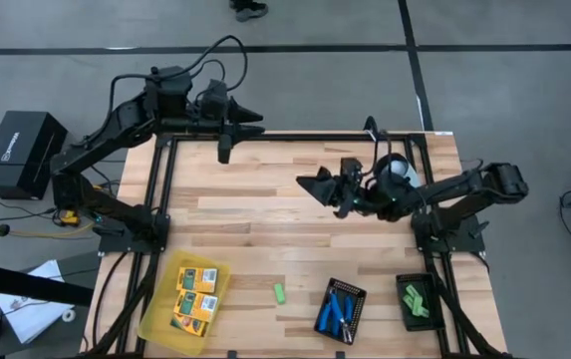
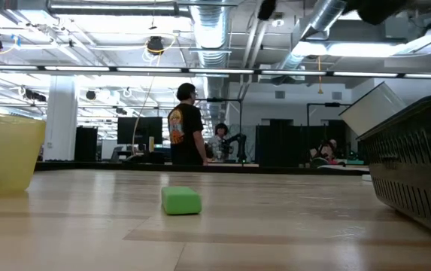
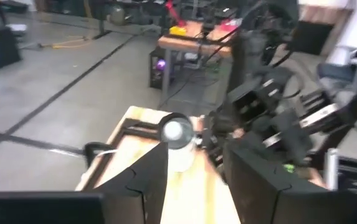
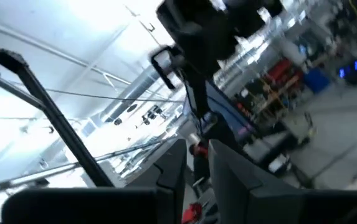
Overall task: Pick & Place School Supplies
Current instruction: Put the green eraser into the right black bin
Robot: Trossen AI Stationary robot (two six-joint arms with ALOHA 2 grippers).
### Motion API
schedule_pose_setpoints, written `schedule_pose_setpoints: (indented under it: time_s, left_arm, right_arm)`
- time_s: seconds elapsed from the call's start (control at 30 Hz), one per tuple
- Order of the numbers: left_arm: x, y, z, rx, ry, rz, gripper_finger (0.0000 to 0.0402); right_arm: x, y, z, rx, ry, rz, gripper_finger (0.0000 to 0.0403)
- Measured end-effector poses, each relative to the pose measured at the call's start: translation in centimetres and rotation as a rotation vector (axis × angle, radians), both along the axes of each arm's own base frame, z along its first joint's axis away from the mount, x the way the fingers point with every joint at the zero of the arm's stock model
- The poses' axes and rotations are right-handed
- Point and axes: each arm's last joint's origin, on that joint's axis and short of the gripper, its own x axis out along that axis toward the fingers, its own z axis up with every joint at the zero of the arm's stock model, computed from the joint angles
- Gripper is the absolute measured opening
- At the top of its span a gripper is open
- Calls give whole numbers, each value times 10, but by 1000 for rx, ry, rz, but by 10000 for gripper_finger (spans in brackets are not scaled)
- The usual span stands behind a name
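One green block [image 1: 279,293] lies alone on the table between the yellow tray [image 1: 155,317] and the scissors tray [image 1: 357,296]. Your right gripper [image 1: 317,185] is up high, fingers nearly together, holding nothing. Spread them first, then come straight down over the block.

packs [image 1: 194,293] in tray [image 1: 155,321], block [image 1: 279,293] between trays
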Motion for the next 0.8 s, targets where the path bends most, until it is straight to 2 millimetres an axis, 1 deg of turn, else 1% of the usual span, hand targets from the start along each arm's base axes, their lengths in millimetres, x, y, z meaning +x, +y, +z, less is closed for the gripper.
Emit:
schedule_pose_setpoints:
  time_s: [0.1, 0.2, 0.27, 0.37, 0.47, 0.57, 0.67, 0.73, 0.8]
  left_arm:
    - [1, 2, -1, 49, 14, 44, 132]
    - [1, 3, -1, 82, 24, 68, 110]
    - [1, 4, -1, 91, 26, 96, 94]
    - [0, 6, -1, 101, 30, 184, 69]
    - [1, 6, -1, 108, 34, 235, 46]
    - [1, 5, -1, 89, 29, 231, 30]
    - [2, 3, -1, 56, 20, 176, 22]
    - [6, 4, -3, -7, 11, 167, 21]
    - [8, 4, -7, -45, 18, 154, 21]
  right_arm:
    - [5, -4, 17, -71, -24, -47, 61]
    - [9, -8, 31, -132, 2, -88, 61]
    - [11, -10, 41, -156, 8, -108, 60]
    - [14, -14, 54, -163, 24, -123, 58]
    - [18, -21, 58, -167, 87, -140, 55]
    - [21, -32, 59, -178, 153, -149, 54]
    - [23, -44, 57, -215, 218, -61, 53]
    - [23, -52, 58, -208, 257, -17, 53]
    - [24, -57, 54, -200, 327, 14, 53]
